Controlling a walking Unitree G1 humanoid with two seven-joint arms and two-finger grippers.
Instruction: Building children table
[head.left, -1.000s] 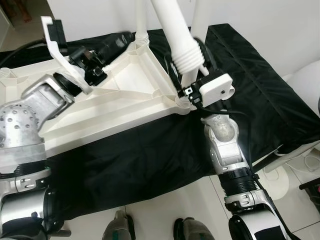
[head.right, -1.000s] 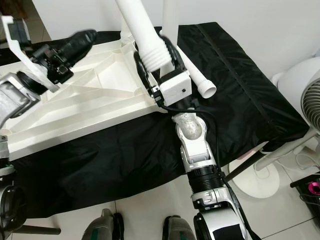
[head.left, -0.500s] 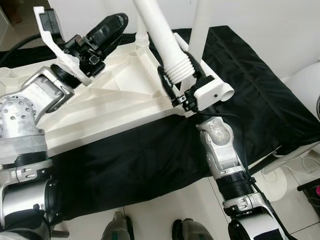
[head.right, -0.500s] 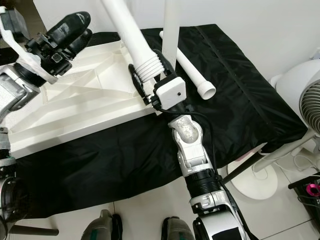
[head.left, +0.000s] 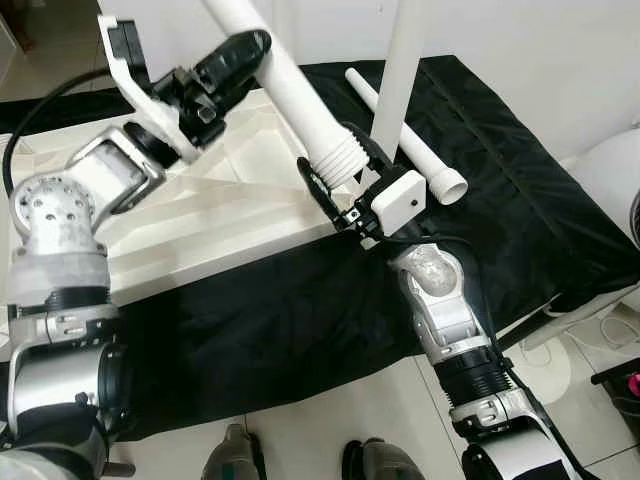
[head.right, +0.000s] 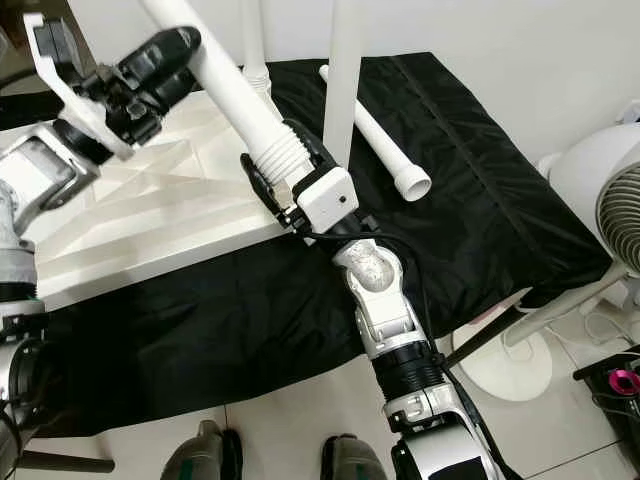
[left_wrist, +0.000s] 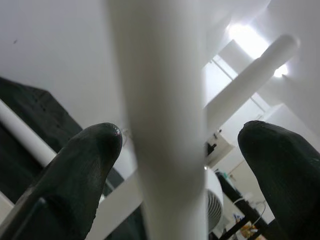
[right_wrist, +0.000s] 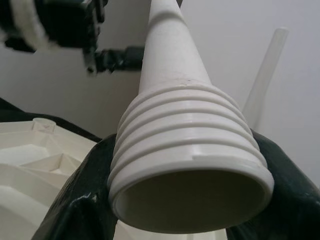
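Assembly looked partly done: two legs (head.right: 343, 90) stood at the upturned tabletop (head.right: 140, 215)'s right-hand corners; the threaded leg (head.right: 235, 95) hung tilted above its 3 o'clock edge, right hand (head.right: 285, 185) pinching its threads, left hand (head.left: 235, 65) spread astride its shaft; a spare leg (head.right: 375, 135) lay at 2 o'clock.

Domestic room, likely a living space. Glossy pale floor tiles (head.right: 560, 440), plain white wall (head.right: 520, 60). White pedestal fan (head.right: 610, 210) standing at the right edge (base and cable on the tiles). Low surface draped in a black cloth (head.right: 480, 190), serving as a makeshift work area.
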